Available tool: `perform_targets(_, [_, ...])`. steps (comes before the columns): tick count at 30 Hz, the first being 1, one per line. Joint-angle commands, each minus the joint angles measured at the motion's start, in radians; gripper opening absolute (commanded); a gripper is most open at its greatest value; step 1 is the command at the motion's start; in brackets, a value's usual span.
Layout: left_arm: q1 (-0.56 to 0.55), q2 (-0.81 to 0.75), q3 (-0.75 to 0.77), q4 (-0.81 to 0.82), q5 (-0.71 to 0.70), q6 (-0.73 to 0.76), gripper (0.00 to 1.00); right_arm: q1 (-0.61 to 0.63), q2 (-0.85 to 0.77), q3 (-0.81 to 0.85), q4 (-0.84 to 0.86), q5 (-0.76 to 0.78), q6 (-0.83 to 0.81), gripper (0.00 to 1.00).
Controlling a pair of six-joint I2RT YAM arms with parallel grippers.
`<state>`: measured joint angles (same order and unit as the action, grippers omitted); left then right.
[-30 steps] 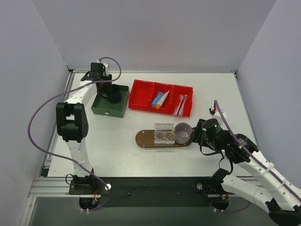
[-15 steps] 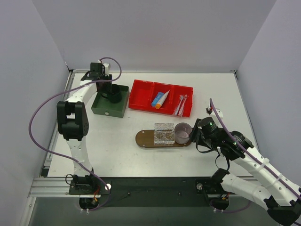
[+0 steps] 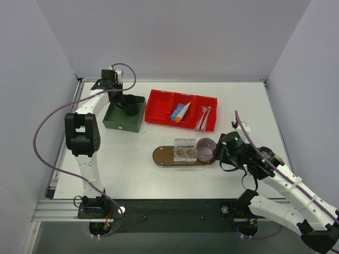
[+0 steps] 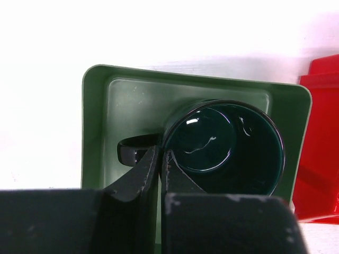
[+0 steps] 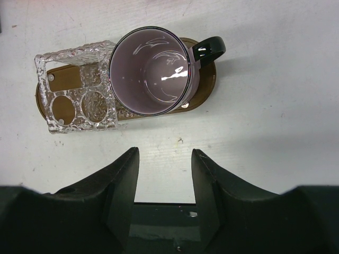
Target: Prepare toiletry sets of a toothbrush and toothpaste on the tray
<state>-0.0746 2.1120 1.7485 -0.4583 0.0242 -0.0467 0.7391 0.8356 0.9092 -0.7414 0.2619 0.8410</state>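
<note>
**Left claw on the green mug; right claw spread beside the tray**

The left gripper [image 4: 160, 159] is seen pressed almost together on the rim of the dark green mug [image 4: 222, 143], just beside its handle, with one finger inside the wall and one outside. The mug is stood upright in the green box [image 4: 95, 132] at the far left of the table [image 3: 132, 169].

The right gripper [image 5: 161, 180] is held spread, with nothing between its fingers, near the right end of the tray [image 5: 204, 90] but apart from it. On that end the pink mug [image 5: 151, 69] is stood upright, handle pointing away from the tray. A clear glass holder [image 5: 79, 87] is set touching it on the tray's middle.

The toothpaste tube [image 3: 180, 111] is found in the middle compartment of the red bin [image 3: 159, 108], and the toothbrushes [image 3: 204, 117] in the right one.
</note>
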Motion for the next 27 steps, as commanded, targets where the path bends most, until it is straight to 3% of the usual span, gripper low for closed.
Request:
perform_targets(1, [-0.002, 0.026, 0.023, -0.028, 0.023, -0.019, 0.03, -0.003, 0.007, -0.015, -0.018, 0.019, 0.012, 0.4])
perform_targets(10, [0.016, -0.038, 0.017, -0.031, 0.114, -0.119, 0.0, -0.003, 0.005, -0.02, -0.015, 0.017, 0.015, 0.39])
perform_targets(15, [0.059, -0.13, -0.064, 0.001, 0.175, -0.18, 0.0, -0.003, 0.005, -0.02, -0.015, 0.017, 0.015, 0.39])
perform_targets(27, [0.062, -0.363, -0.285, 0.068, 0.077, -0.159, 0.0, -0.003, -0.036, -0.05, -0.012, 0.016, 0.026, 0.39])
